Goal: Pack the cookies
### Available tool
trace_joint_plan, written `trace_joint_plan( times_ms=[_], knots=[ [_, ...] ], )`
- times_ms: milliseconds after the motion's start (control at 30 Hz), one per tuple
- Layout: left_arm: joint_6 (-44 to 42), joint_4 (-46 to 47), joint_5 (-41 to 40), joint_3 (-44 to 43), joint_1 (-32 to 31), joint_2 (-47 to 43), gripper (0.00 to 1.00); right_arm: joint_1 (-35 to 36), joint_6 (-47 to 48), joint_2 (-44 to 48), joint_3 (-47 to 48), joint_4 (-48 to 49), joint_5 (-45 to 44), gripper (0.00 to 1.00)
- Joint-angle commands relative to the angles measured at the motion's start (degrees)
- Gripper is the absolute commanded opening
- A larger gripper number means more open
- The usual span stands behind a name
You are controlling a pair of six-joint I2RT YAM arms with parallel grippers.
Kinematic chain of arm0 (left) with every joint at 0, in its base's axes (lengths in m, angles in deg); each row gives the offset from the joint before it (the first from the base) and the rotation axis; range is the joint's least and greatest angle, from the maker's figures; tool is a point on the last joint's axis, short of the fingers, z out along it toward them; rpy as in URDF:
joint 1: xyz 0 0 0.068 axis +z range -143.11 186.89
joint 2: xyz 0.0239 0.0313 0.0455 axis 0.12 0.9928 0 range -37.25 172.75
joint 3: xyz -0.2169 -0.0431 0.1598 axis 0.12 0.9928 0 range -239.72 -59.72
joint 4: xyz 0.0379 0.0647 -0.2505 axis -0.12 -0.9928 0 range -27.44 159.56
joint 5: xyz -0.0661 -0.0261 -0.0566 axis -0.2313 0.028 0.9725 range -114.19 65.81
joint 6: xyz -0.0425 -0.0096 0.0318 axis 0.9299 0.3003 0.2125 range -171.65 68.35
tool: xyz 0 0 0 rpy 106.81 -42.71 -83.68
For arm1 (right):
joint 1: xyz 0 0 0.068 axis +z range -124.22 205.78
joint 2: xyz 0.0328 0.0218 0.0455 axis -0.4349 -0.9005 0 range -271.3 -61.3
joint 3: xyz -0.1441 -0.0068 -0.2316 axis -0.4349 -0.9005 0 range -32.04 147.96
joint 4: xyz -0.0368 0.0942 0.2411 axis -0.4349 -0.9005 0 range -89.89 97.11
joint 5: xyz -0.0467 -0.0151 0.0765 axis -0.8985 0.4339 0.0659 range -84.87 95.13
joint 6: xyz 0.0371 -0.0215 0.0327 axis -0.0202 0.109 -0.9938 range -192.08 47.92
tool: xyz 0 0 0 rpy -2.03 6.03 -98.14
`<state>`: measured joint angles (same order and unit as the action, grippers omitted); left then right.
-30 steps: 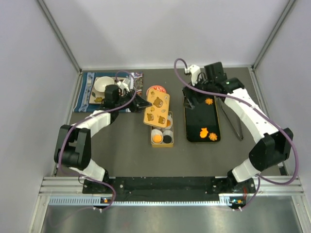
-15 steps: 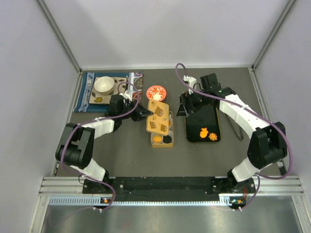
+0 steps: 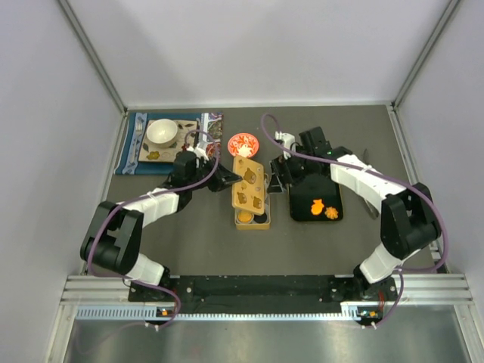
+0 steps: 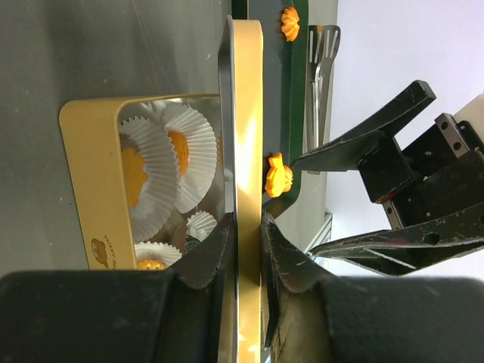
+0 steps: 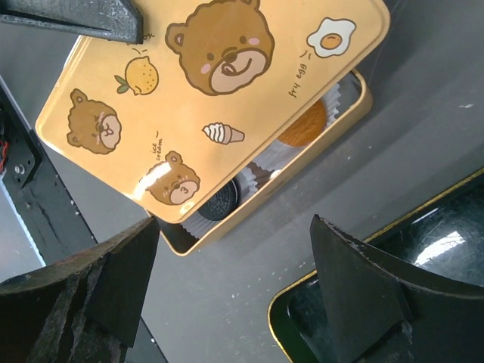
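Observation:
My left gripper (image 3: 236, 178) is shut on the edge of a yellow bear-printed lid (image 3: 251, 185), holding it tilted over an open yellow tin (image 3: 252, 221). In the left wrist view the jaws (image 4: 246, 242) clamp the lid's rim (image 4: 248, 113). Inside the tin, white paper cups hold orange cookies (image 4: 178, 151). The right wrist view shows a black cookie (image 5: 219, 203) and an orange one (image 5: 302, 125) under the lid (image 5: 204, 91). My right gripper (image 3: 277, 181) is open and empty, just right of the tin. Three orange cookies (image 3: 318, 204) (image 3: 331, 213) lie on the black tray (image 3: 302, 213).
A red-and-white dish (image 3: 242, 143) stands just beyond the tin. A patterned mat with a white bowl (image 3: 162, 132) lies at the far left. Metal tongs (image 3: 370, 200) lie right of the tray. Grey walls enclose the table on three sides.
My left gripper has brought the lid nearer and lower over the tin. My right gripper has moved left from the tray's far end to beside the tin.

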<state>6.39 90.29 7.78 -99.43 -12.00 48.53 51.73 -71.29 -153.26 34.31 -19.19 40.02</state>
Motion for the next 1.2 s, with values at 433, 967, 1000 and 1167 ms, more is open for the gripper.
trace_joint_plan(
  times_ms=[433, 967, 1000, 1167],
  knots=[
    [3.04, 3.09, -2.17, 2.96, -2.90, -2.11, 0.00, 2.87, 0.08, -3.14, 0.63, 3.89, -2.55, 0.82],
    [5.24, 2.83, -3.40, 3.76, -5.01, -2.89, 0.00, 3.05, 0.79, -3.40, -0.87, 3.72, -3.43, 0.81],
    [4.72, 2.56, -3.66, 3.93, -5.01, -2.98, 0.00, 3.05, 0.87, -3.57, -0.96, 3.54, -3.26, 0.81],
    [2.87, 0.19, -5.77, 5.07, -5.01, -4.48, 0.00, 3.05, 0.52, -4.54, -1.48, 3.54, -1.85, 0.81]
  ],
)
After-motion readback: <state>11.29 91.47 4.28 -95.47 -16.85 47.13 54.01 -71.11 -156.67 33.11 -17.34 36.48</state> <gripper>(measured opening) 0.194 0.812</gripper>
